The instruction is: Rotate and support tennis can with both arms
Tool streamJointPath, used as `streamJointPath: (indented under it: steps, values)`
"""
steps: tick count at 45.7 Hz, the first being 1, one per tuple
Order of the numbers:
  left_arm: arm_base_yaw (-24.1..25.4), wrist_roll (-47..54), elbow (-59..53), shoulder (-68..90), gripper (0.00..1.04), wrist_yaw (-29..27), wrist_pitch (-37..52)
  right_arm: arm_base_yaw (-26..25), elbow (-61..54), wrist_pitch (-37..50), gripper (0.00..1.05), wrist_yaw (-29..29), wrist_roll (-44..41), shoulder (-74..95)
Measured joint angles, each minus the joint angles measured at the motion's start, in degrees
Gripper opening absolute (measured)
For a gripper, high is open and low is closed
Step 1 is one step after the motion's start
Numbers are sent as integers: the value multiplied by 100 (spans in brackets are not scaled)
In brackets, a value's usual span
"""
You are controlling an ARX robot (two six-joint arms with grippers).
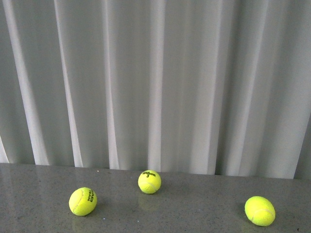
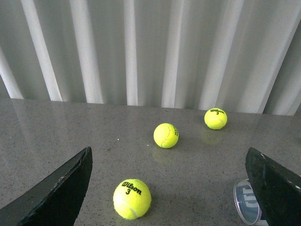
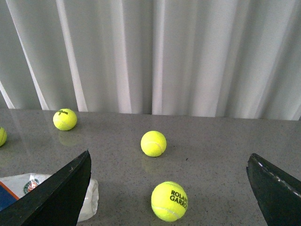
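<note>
The tennis can [image 2: 245, 201] lies on the grey table; in the left wrist view only its clear round end with blue print shows, partly behind one black finger [image 2: 275, 188]. In the right wrist view the tennis can [image 3: 29, 184] shows its white label and round logo beside a finger [image 3: 56, 197]. My left gripper [image 2: 168, 157] is open above the table, with a Wilson ball [image 2: 132, 198] between its fingers, untouched. My right gripper [image 3: 169, 156] is open too, over a Roland Garros ball [image 3: 169, 201]. Neither arm nor the can appears in the front view.
Three yellow-green tennis balls lie on the table in the front view: left [image 1: 83, 201], middle [image 1: 149, 181], right [image 1: 260, 210]. More balls [image 2: 166, 135] [image 2: 216, 118] [image 3: 154, 143] [image 3: 65, 119] lie nearer, outside that view. A white pleated curtain [image 1: 155, 82] closes the table's far edge.
</note>
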Motion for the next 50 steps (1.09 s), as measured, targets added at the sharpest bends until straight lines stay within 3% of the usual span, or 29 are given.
streamJointPath:
  steps: [9, 15, 20, 23, 28, 37, 50]
  values:
    - [0, 0, 0, 0, 98, 0, 0, 0, 0, -2, 98, 2, 0, 0]
    - [190, -1547, 743, 1604, 98, 1099, -1550, -2, 0, -2, 98, -7, 0, 0]
    - [413, -2356, 1069, 3357, 98, 2020, -636, -4, 0, -2, 98, 2, 0, -2]
    - [505, -2380, 1602, 4894, 98, 2865, 393, -4, 0, -2, 98, 0, 2, -2]
    - [472, -2131, 2288, 6826, 98, 3823, 1165, -4, 0, -2, 98, 0, 2, -2]
    - [214, -1910, 2942, 9112, 98, 4159, 1786, -4, 0, -2, 98, 0, 0, -2]
    - [-20, -1821, 3593, 10491, 98, 4162, 1961, -4, 0, -2, 98, 0, 0, -2]
